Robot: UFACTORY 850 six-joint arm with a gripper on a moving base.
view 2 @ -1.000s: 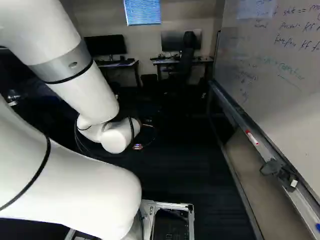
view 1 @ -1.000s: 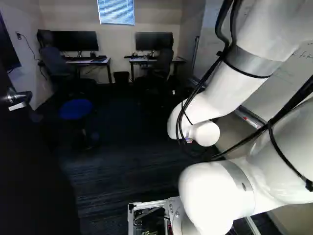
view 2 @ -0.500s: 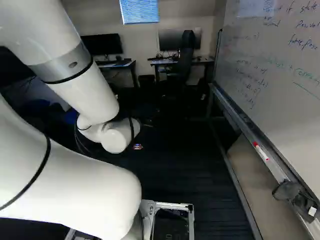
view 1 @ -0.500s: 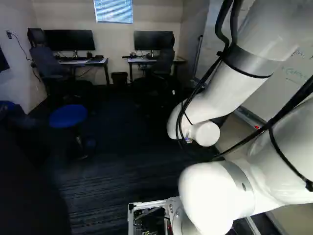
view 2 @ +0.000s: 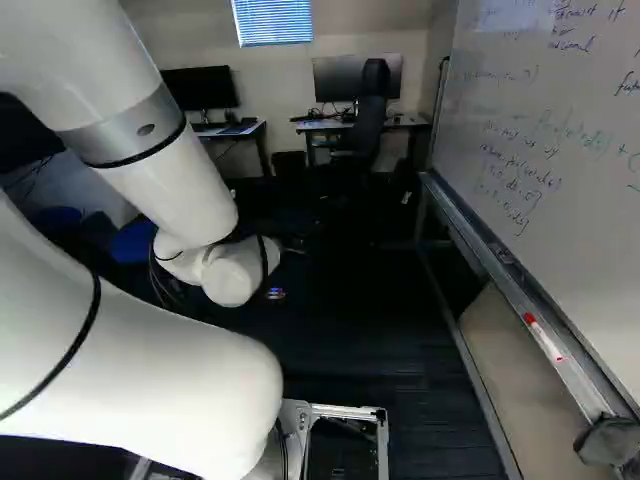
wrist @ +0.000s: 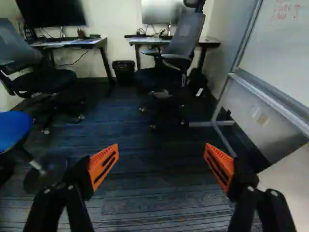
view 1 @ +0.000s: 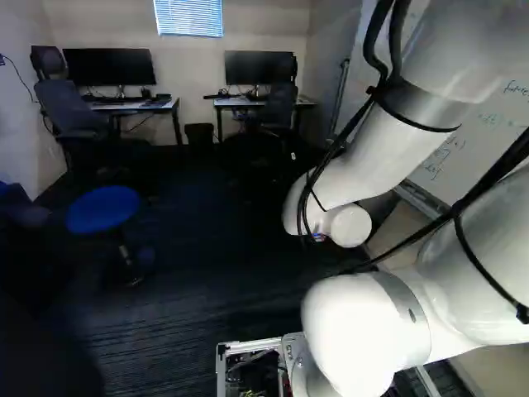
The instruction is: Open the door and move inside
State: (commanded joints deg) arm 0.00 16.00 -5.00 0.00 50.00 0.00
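Driving on into the room looks like the step in hand, and the door [view 1: 37,351] is the first hazard: it is probably the dark mass at the lower left of the left base view, though I cannot make out its edge and no handle shows. If it swung back, or the base turned its way too soon, it could catch the base's frame [view 1: 252,341]. The gripper [wrist: 161,147] is wide open with nothing between its fingers, so it does nothing to hold the door. Beyond, on that same side, stands a blue stool [view 1: 103,208]; too wide a curve could knock it over. Opposite, the whiteboard [view 2: 570,130] has a tray [view 2: 480,250] carrying a marker [view 2: 545,340] and a dark, lumpy thing [view 2: 610,440]. Drifting over there could scrape the arm [view 2: 170,170] or sweep them off, and the cables [view 1: 496,175] strung along it might hook on the tray. Farther in, the board stand's low foot [wrist: 210,124] sits near an office chair [wrist: 178,48], where the base could strike either if it stopped late.
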